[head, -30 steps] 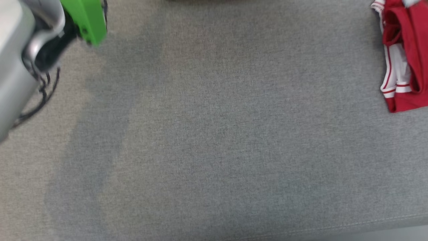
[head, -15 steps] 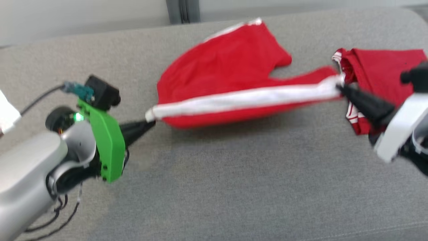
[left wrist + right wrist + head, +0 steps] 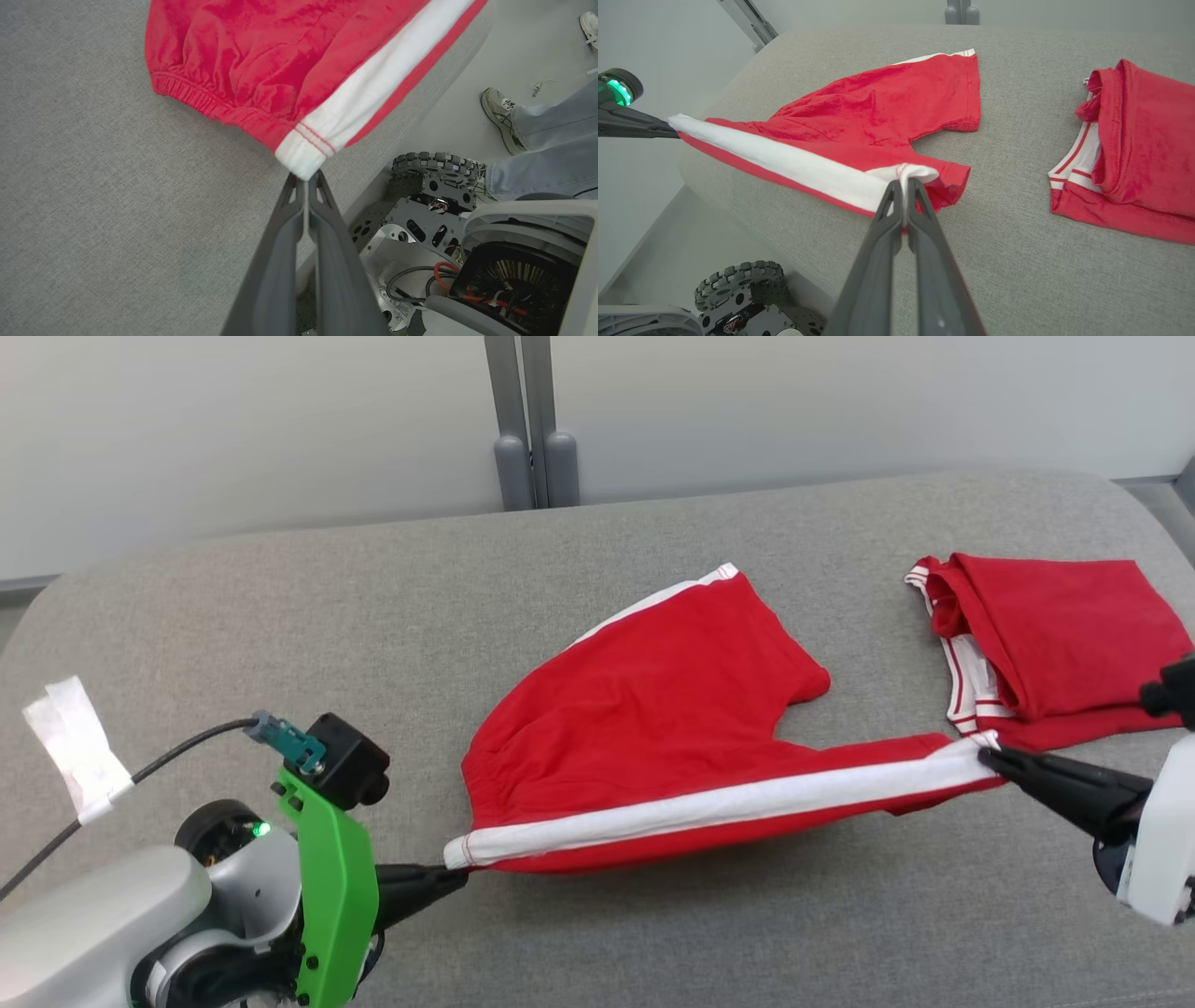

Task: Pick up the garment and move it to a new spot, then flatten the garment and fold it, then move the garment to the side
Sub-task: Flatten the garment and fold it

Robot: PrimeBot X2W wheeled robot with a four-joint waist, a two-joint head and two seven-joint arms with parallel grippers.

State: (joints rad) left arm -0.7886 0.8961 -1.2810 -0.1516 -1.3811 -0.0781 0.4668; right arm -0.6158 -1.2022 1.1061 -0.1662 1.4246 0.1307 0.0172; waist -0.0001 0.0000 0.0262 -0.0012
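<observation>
Robot test lab, likely. Grey fabric-covered bench (image 3: pixel 653 943); behind bench, bare pale wall (image 3: pixel 233 429) with grey post (image 3: pixel 523 420); beside bench, smooth pale floor (image 3: pixel 523 37), person's sneaker (image 3: pixel 500 116) close to robot's wheeled base (image 3: pixel 434 163).

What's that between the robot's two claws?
The red shorts: their white side stripe runs from the left claw to the right claw, both shut on it, seen best in the head view.
</observation>
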